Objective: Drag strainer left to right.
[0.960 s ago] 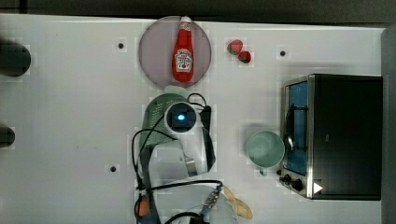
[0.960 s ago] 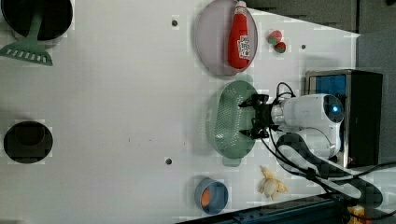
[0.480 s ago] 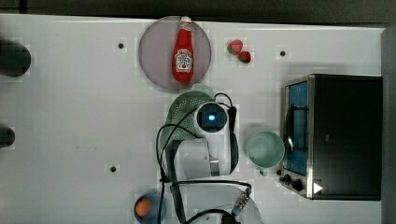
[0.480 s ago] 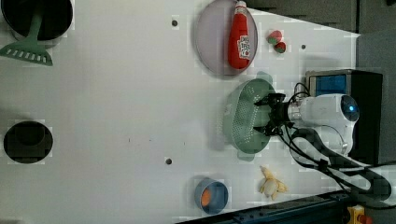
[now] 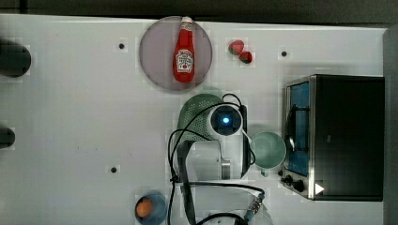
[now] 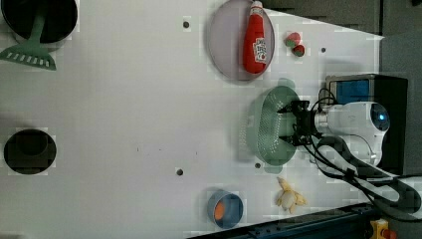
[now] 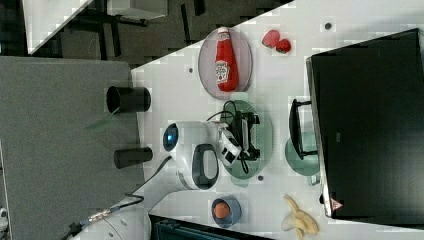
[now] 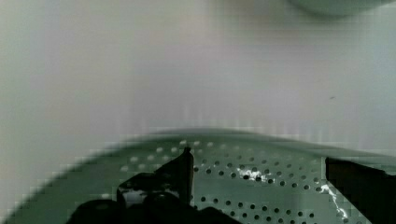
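Note:
The strainer (image 5: 197, 110), a pale mint-green perforated oval bowl, lies on the white table just below the plate in the top view, close to the mug (image 5: 267, 150). My gripper (image 5: 226, 119) reaches down into its bowl near the side facing the mug. In the left view the gripper (image 6: 293, 124) stands at the strainer's (image 6: 266, 124) right rim. In the wrist view the fingers (image 8: 184, 172) stand wide apart over the strainer's holed inside (image 8: 261, 186). The gripper is open, with nothing between the fingers.
A grey-mauve plate (image 5: 155, 56) carries a ketchup bottle (image 5: 184, 51). Two strawberries (image 5: 239, 51) lie near it. A toaster oven (image 5: 342, 136) stands at the top view's right, just past the mug. A blue bowl (image 5: 150, 208) and a banana (image 6: 288, 196) lie near the arm's base.
The arm has moved toward the top view's right, and the strainer has slid along with it, ending closer to the mug.

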{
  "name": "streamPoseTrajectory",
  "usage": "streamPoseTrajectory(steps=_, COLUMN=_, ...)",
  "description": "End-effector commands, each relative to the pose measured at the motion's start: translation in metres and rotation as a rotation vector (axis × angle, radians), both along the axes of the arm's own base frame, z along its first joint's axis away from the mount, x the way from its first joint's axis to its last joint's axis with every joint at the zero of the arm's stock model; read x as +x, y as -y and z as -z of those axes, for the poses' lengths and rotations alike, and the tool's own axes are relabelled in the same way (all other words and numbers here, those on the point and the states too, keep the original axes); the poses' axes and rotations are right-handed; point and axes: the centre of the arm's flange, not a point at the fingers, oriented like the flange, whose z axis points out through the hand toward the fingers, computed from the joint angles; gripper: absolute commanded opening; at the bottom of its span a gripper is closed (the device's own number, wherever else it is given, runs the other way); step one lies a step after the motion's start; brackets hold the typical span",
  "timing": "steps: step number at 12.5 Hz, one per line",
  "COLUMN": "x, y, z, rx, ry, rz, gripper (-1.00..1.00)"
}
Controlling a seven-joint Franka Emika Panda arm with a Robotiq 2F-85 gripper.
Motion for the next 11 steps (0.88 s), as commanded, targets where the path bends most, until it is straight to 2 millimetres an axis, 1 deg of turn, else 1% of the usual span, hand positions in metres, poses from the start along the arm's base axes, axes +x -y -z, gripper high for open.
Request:
streamPoseTrajectory(steps=1, x=0.005, y=0.038, z=-0.007, rx=-0.022, ry=0.024, rz=-0.008, gripper=1.00)
streamPoseTrajectory(steps=2, x=0.008, y=0.036, z=-0.010, rx=-0.022, ry=0.039, rz=-0.015, gripper=1.00)
streamPoseTrajectory(steps=3, x=0.012, y=0.034, z=-0.017, rx=-0.022, ry=0.062, rz=-0.023, gripper=1.00)
streamPoseTrajectory(steps=4, x=0.017, y=0.028, z=-0.029, rx=-0.022, ry=0.083, rz=-0.063, gripper=1.00)
streamPoseTrajectory(steps=5, x=0.023, y=0.019, z=-0.047, rx=-0.022, ry=0.106, rz=-0.132, gripper=1.00)
streamPoseTrajectory(steps=6, x=0.028, y=0.011, z=-0.069, rx=-0.027, ry=0.127, rz=-0.224, gripper=1.00)
streamPoseTrajectory(steps=8, x=0.037, y=0.000, z=-0.124, rx=-0.055, ry=0.153, rz=-0.398, gripper=1.00)
streamPoseTrajectory(steps=9, x=0.041, y=-0.003, z=-0.155, rx=-0.074, ry=0.148, rz=-0.459, gripper=1.00)
streamPoseTrajectory(steps=11, x=0.048, y=-0.009, z=-0.225, rx=-0.109, ry=0.117, rz=-0.528, gripper=1.00)
